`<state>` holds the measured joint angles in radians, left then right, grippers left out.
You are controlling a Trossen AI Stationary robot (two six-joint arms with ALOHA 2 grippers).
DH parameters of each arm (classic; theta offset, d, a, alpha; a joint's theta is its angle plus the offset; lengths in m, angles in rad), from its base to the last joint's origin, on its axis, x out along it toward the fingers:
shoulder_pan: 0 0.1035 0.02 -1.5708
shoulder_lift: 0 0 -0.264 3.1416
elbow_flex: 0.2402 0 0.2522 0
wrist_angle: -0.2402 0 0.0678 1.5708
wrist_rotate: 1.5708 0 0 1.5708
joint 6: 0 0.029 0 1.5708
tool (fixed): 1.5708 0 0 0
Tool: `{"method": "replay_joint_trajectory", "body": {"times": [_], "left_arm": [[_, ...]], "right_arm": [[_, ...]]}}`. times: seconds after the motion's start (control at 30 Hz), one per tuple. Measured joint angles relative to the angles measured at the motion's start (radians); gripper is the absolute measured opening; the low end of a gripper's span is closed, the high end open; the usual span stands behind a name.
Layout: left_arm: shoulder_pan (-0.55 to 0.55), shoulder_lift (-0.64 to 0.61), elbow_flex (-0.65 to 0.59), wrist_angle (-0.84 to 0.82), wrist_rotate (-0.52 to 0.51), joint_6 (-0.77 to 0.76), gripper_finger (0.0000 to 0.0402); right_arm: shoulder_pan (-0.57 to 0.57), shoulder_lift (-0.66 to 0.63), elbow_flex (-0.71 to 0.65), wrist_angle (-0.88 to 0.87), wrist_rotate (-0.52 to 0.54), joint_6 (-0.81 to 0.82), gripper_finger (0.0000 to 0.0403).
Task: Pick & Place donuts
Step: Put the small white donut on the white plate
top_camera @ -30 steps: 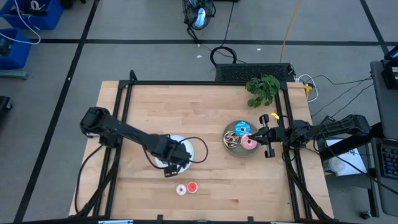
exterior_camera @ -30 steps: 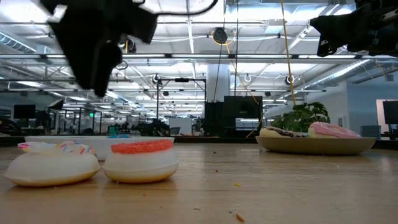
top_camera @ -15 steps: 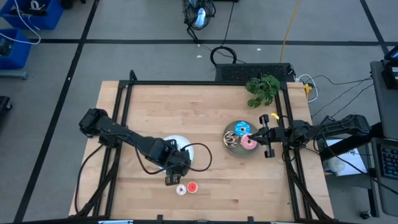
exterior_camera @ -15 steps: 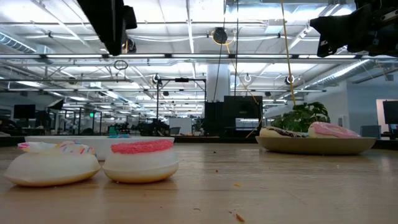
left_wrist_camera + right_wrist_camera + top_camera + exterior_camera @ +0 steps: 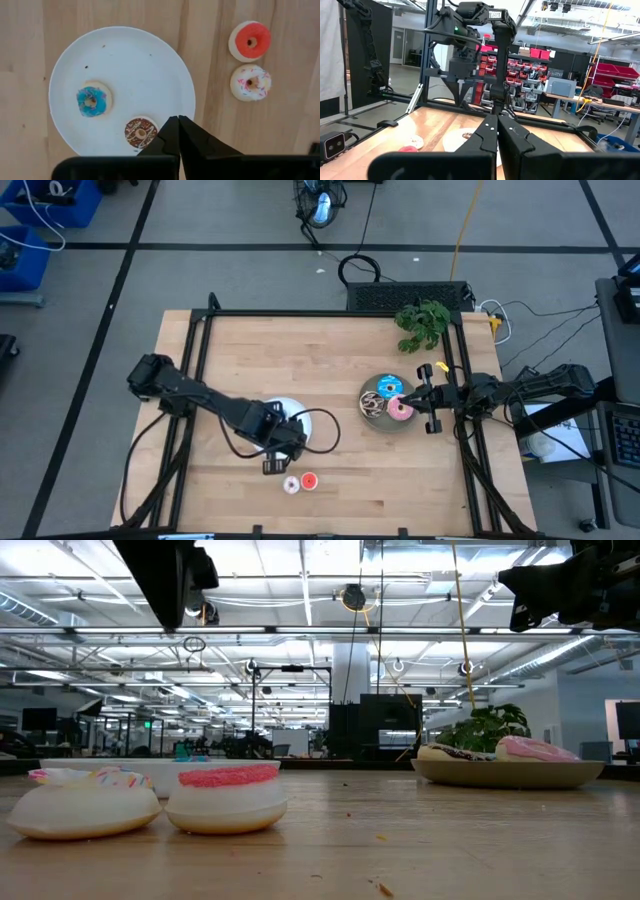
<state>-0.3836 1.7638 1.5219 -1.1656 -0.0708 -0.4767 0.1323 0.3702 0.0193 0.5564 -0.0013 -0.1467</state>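
Observation:
My left gripper is shut and empty. It points down above the near-left rim of the white plate. A tiny blue donut and a tiny brown donut lie flat on that plate. A tiny red donut and a tiny cream sprinkled donut lie flat on the table beside it, toward the near edge. The pink, blue sprinkled and brown-white donuts lie on the gray plate. My right gripper waits shut and level at that plate's right side.
A green plant stands at the table's far right corner. A black frame runs along the table's edges. Bare wood lies between the two plates and across the table's far half.
My left gripper has risen from low over the white plate and shifted a little toward the table's near edge. The donuts and both plates have kept their places.

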Motion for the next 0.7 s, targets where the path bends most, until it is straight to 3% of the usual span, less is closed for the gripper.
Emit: {"method": "replay_joint_trajectory", "body": {"times": [0.23,0.43,0.6,0.7], "left_arm": [[0.018,0.0,0.0,0.001,-0.016,-0.023,0.0026],[0.017,0.0,-0.001,0.03,-0.088,0.025,0.0018],[0.001,0.0,-0.001,0.145,-0.08,-0.015,0.0005],[-0.005,0.029,0.0,0.19,-0.018,-0.043,0.0008]], "right_arm": [[0.0,0.0,0.0,0.0,0.0,-0.009,0.0],[0.0,0.0,0.0,0.0,0.0,-0.026,0.0],[0.0,0.0,0.0,0.0,0.0,-0.03,0.0],[0.0,0.0,0.0,0.0,0.0,-0.045,0.0]]}}
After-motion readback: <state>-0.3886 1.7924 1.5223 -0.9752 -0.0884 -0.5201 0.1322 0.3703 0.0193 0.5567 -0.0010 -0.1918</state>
